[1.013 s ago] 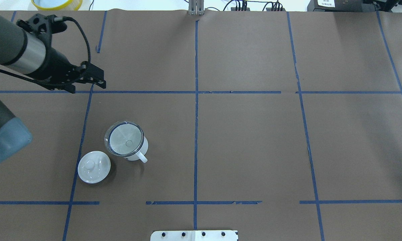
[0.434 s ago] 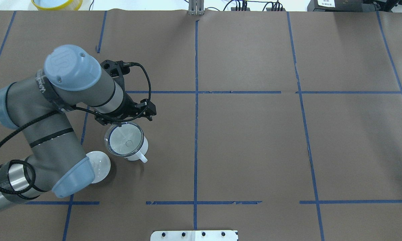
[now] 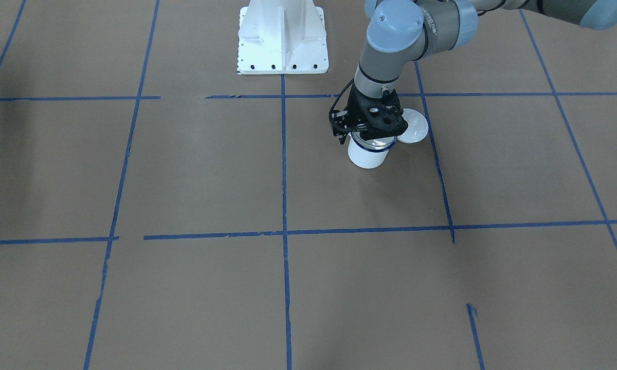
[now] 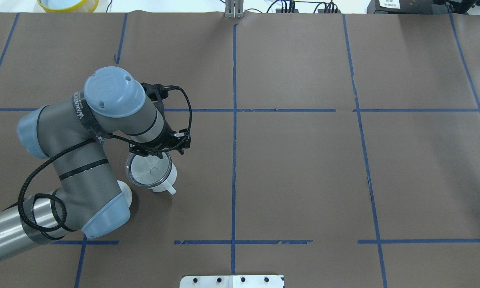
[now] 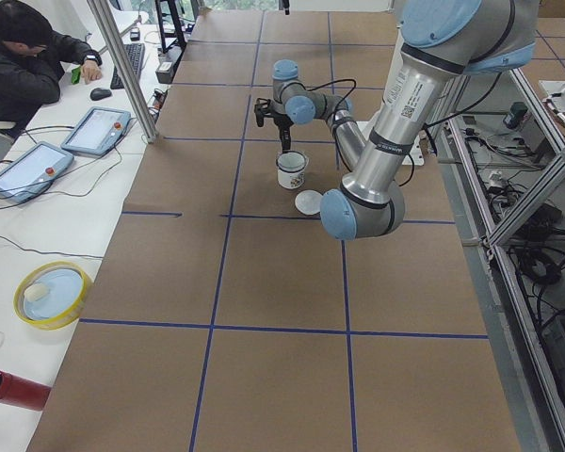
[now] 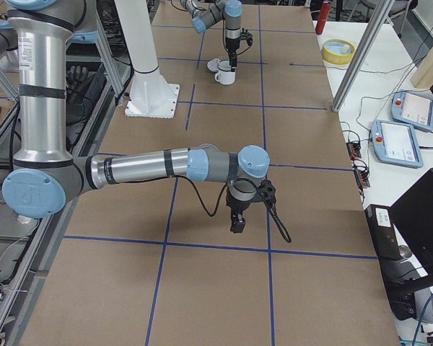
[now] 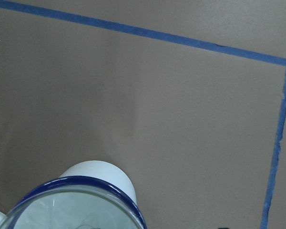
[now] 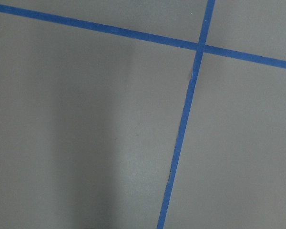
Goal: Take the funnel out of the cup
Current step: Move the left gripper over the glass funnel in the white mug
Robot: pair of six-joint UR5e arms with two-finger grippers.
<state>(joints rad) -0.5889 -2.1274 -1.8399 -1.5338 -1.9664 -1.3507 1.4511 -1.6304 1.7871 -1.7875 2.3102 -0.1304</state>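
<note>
Overhead looks forward and down from behind the robot (image 3: 283,36), front faces it, two end cameras look along the surface (image 4: 304,180), wrist cameras hang close above it; exterior views share the cup (image 4: 172,175).

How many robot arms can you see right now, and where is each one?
2. The left arm holds the left gripper over the funnel in the cup. The right arm stretches low over the table, away from the cup. No others seem hidden.
</note>
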